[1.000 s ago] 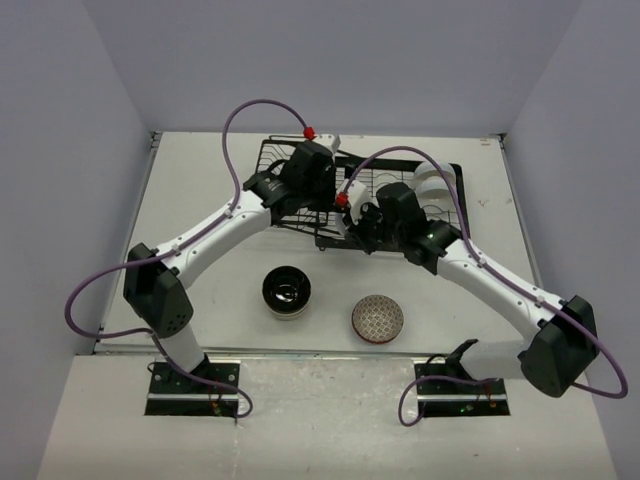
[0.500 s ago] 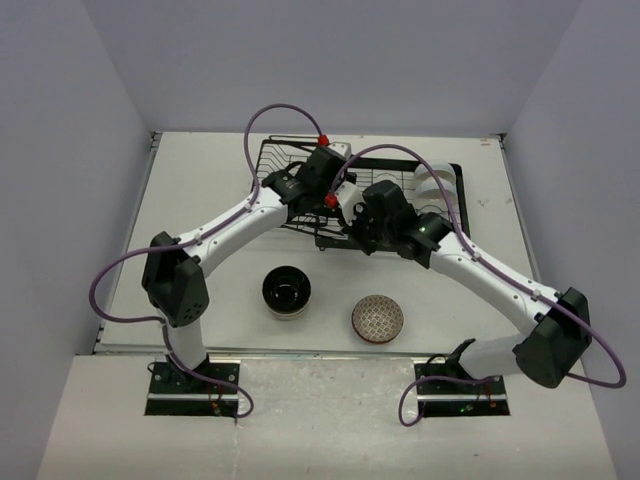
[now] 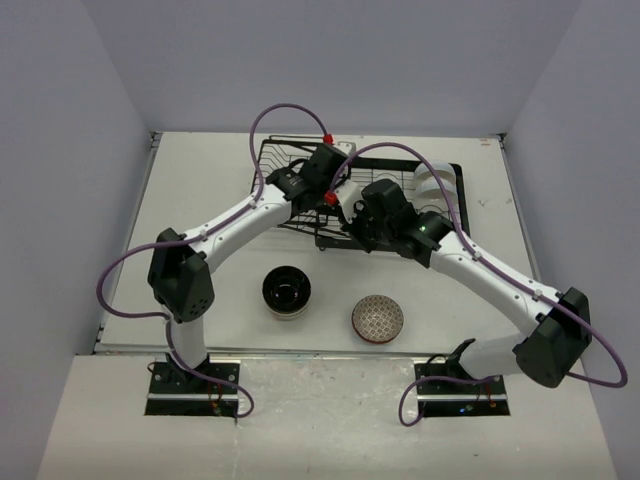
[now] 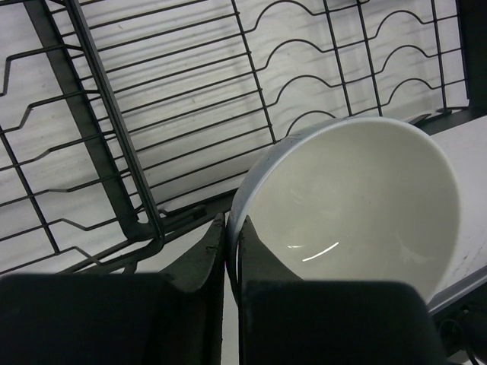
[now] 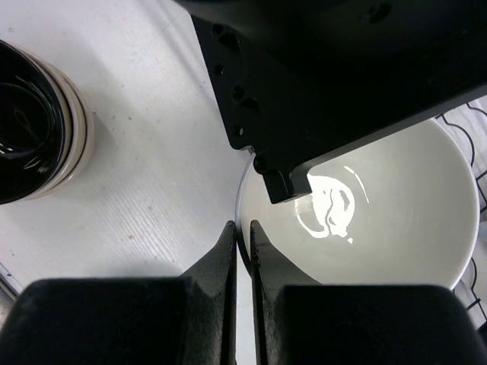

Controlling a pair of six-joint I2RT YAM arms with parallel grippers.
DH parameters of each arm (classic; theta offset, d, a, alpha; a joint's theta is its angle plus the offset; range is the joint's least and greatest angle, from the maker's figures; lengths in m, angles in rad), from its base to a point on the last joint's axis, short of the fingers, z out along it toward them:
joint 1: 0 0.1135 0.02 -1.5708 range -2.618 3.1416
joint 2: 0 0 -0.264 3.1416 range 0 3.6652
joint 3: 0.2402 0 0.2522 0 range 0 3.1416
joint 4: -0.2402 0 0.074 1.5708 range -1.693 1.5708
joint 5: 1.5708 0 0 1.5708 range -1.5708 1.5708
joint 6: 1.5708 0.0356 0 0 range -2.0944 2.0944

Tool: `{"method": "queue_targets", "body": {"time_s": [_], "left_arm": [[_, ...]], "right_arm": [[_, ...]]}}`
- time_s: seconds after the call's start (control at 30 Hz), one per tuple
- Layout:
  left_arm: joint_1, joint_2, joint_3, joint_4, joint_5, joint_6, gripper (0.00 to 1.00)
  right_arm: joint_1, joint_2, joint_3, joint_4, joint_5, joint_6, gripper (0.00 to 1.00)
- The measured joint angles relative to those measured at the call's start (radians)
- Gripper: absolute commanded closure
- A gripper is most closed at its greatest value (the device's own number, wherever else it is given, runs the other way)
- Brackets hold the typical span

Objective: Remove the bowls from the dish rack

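Observation:
A plain white bowl (image 4: 358, 205) hangs over the front edge of the black wire dish rack (image 3: 285, 165), between both arms. My left gripper (image 4: 232, 220) is shut on its rim, one finger inside and one outside. My right gripper (image 5: 241, 224) is shut on the rim of the same white bowl (image 5: 380, 228), and the left gripper's black body (image 5: 342, 84) reaches over it from above. In the top view the two grippers (image 3: 338, 195) (image 3: 358, 215) meet at the rack's front. More white bowls (image 3: 436, 181) stand in the rack's right section.
Unloaded bowls sit on the table in front of the rack: a beige stack with a glossy black inside (image 3: 286, 291) and a brown net-patterned one (image 3: 378, 318). The black-inside stack (image 5: 30, 141) lies just left of the right gripper. Purple cables arch over both arms.
The left arm has moved down slightly to the bowl in the right gripper, and its jaws have gone from open to shut on the rim. The right gripper has stayed shut.

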Motion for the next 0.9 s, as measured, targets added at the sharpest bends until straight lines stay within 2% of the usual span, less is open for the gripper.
{"method": "queue_targets", "body": {"time_s": [0.23,0.27,0.33,0.37,0.4,0.43,0.7,0.73,0.9], "left_arm": [[0.000,0.013,0.000,0.017,0.019,0.000,1.00],[0.000,0.013,-0.003,0.023,0.019,0.000,1.00],[0.000,0.013,-0.008,0.032,0.009,-0.001,1.00],[0.000,0.013,-0.011,0.035,-0.005,-0.003,1.00],[0.000,0.013,-0.012,0.035,-0.021,-0.003,1.00],[0.000,0.013,-0.014,0.035,-0.035,-0.004,1.00],[-0.010,0.006,-0.019,0.064,-0.089,-0.010,1.00],[-0.011,0.000,-0.019,0.069,-0.095,-0.011,1.00],[0.010,-0.054,-0.018,0.073,-0.138,-0.019,1.00]], "right_arm": [[0.000,0.000,-0.005,-0.004,0.019,0.005,0.99],[0.000,0.000,-0.005,-0.003,0.022,0.003,0.85],[0.001,0.000,-0.009,-0.002,0.036,0.002,0.65],[0.003,0.000,-0.012,-0.002,0.049,0.003,0.60],[0.004,0.000,-0.015,0.000,0.055,0.003,0.43],[0.004,0.000,-0.017,0.002,0.061,0.007,0.36],[0.009,-0.056,-0.056,0.032,0.079,0.021,0.32],[0.009,-0.076,-0.062,0.034,0.079,0.026,0.27],[0.012,-0.238,-0.096,0.107,0.076,0.077,0.21]]}}
